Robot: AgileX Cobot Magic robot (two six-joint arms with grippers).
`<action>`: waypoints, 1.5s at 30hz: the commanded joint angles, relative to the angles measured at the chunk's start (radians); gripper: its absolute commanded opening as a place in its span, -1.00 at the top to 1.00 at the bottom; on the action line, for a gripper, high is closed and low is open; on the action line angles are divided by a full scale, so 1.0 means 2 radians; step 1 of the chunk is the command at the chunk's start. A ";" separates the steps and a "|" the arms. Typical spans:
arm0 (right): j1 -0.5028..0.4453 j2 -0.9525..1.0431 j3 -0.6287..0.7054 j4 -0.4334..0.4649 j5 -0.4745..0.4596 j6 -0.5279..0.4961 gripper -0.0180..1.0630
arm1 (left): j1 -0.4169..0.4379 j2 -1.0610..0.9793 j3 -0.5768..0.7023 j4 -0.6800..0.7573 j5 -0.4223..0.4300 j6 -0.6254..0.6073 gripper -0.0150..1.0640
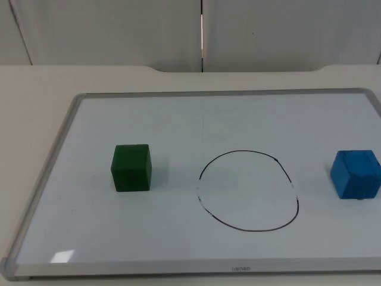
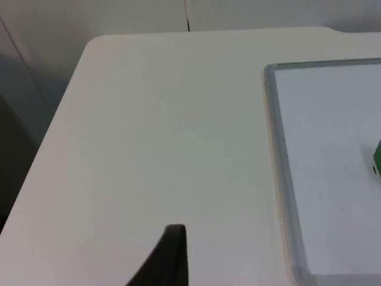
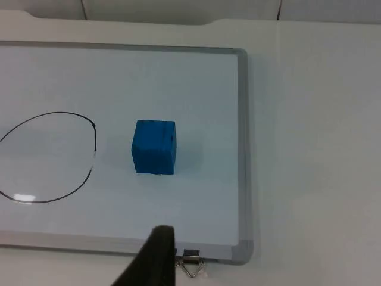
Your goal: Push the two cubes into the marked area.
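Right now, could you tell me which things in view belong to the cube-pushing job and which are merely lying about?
Belongs to the job:
green cube
blue cube
drawn circle
whiteboard

Just lying about:
binder clip at the whiteboard's edge

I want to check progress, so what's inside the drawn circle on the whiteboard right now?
Nothing: the circle encloses bare whiteboard. The green cube sits outside it to the picture's left, the blue cube outside to the right. Nothing covers the ring.
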 commanded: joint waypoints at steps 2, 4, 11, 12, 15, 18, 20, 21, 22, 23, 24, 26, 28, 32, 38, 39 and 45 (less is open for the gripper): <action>-0.002 -0.002 0.003 -0.002 -0.002 -0.005 -0.98 | 0.002 0.015 -0.002 -0.006 -0.024 -0.002 -0.80; -0.002 -0.002 0.003 -0.002 -0.002 -0.005 -0.98 | 0.002 0.037 -0.002 -0.013 -0.053 -0.002 -0.76; -0.002 -0.002 0.003 -0.002 -0.002 -0.005 -0.98 | 0.002 0.127 -0.002 -0.027 -0.085 -0.002 -0.72; -0.002 -0.002 0.003 -0.002 -0.002 -0.005 -0.98 | 0.002 0.143 -0.002 -0.032 -0.091 0.000 -0.72; -0.002 -0.002 0.003 -0.002 -0.002 -0.005 -0.98 | 0.002 0.174 -0.002 -0.050 -0.100 0.013 -0.71; -0.002 -0.002 0.003 -0.002 -0.002 -0.005 -0.98 | 0.002 0.220 -0.002 -0.112 -0.108 0.055 -0.58; -0.002 -0.002 0.003 -0.002 -0.002 -0.005 -0.98 | 0.002 0.236 -0.002 -0.136 -0.110 0.070 -0.50; -0.002 -0.002 0.003 -0.002 -0.002 -0.005 -0.98 | 0.002 0.252 -0.002 -0.160 -0.112 0.090 -0.38; -0.002 -0.002 0.003 -0.002 -0.002 -0.005 -0.98 | 0.002 0.265 -0.002 -0.177 -0.113 0.110 -0.24; -0.002 -0.002 0.003 -0.002 -0.002 -0.005 -0.98 | 0.002 0.279 -0.002 -0.197 -0.115 0.128 -0.10; -0.002 -0.002 0.003 -0.002 -0.002 -0.005 -0.98 | 0.002 0.293 -0.002 -0.216 -0.117 0.150 0.07; -0.002 -0.002 0.003 -0.002 -0.002 -0.005 -0.98 | 0.002 0.306 -0.002 -0.237 -0.119 0.173 0.24; -0.002 -0.002 0.003 -0.002 -0.002 -0.005 -0.98 | 0.002 0.327 -0.002 -0.273 -0.119 0.211 0.51; -0.002 -0.002 0.003 -0.002 -0.002 -0.005 -0.98 | 0.002 0.357 -0.002 -0.330 -0.119 0.263 0.74; -0.002 -0.002 0.003 -0.002 -0.002 -0.005 -0.98 | 0.002 0.409 -0.002 -0.423 -0.119 0.339 0.74; -0.002 -0.002 0.003 -0.002 -0.002 -0.005 -0.98 | 0.002 0.421 -0.002 -0.442 -0.121 0.353 0.74; -0.002 -0.002 0.003 -0.002 -0.002 -0.005 -0.98 | 0.002 0.457 -0.002 -0.490 -0.161 0.387 0.74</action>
